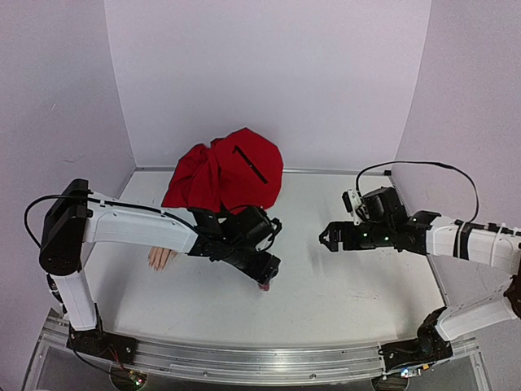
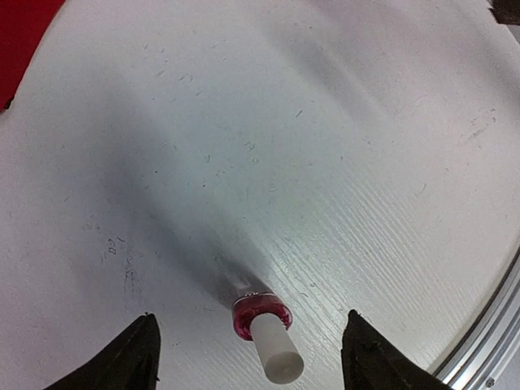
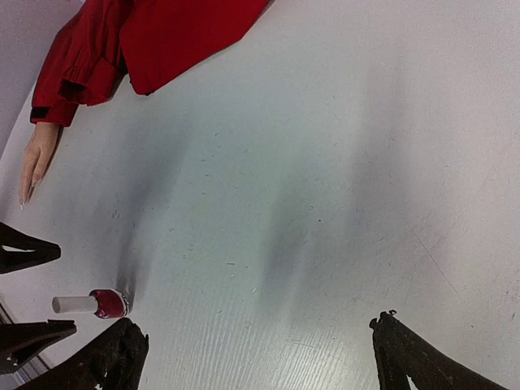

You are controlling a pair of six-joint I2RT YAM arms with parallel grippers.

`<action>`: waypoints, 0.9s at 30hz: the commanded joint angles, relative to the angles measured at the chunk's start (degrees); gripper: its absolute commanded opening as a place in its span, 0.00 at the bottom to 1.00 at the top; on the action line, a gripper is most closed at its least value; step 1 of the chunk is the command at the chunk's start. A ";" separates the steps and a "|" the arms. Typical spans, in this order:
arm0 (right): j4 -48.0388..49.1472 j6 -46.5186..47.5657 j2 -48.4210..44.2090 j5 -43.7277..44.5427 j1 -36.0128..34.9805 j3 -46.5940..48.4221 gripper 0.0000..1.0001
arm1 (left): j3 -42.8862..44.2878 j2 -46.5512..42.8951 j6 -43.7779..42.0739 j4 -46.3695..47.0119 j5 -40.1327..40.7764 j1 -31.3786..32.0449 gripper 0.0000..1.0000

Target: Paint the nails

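The beige mannequin hand (image 1: 161,258) lies on the table, poking out from under my left arm, its sleeve part of the red jacket (image 1: 232,167). It also shows in the right wrist view (image 3: 36,158); the nails at its fingertips (image 3: 23,199) are too small to tell their colour. A small pink-red polish bottle (image 2: 262,315) with a white cap (image 2: 278,356) stands upright on the table. My left gripper (image 2: 252,356) is open, hanging just above the bottle, the jaws either side and not touching it. My right gripper (image 3: 260,345) is open and empty over bare table.
The red jacket (image 3: 138,41) is heaped at the back centre against the white wall. The bottle (image 3: 99,305) and my left fingers (image 3: 28,253) show at the left of the right wrist view. A metal rail (image 1: 260,362) runs along the near table edge.
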State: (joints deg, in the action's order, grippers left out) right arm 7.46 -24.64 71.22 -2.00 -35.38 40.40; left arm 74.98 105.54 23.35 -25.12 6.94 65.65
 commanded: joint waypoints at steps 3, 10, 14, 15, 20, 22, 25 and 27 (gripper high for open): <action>0.45 -1.36 -0.10 2.00 -1.76 1.16 0.98 | 4.06 1.98 -1.55 -2.60 2.57 1.26 0.66; 0.45 -1.54 1.56 2.00 -3.19 1.77 0.98 | 4.31 2.82 -2.16 -3.26 3.58 1.51 0.48; 0.75 -1.11 2.17 3.27 -4.60 2.20 0.98 | 4.99 3.52 -2.35 -3.44 3.02 1.58 0.32; 0.79 -0.87 2.17 3.82 -5.06 2.22 0.98 | 4.93 3.45 -2.41 -3.44 3.00 1.53 0.29; 2.60 1.23 1.76 2.51 -6.53 2.02 0.98 | 3.92 0.84 -2.80 -3.49 4.04 1.56 0.08; 3.91 2.35 1.72 0.87 -7.04 1.81 0.98 | 3.94 -0.78 -3.05 -4.23 4.40 1.44 0.01; 7.67 5.40 2.03 -2.74 -8.52 0.73 0.98 | 4.73 -3.44 -2.61 -6.36 4.24 1.21 0.00; 11.62 7.88 2.16 -5.42 -10.56 -0.43 0.95 | 5.58 -5.79 -1.52 -7.89 2.55 0.52 0.00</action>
State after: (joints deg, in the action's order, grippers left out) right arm 11.35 -22.00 73.23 -2.04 -42.96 40.40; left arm 77.25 106.85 20.86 -30.57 9.78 67.02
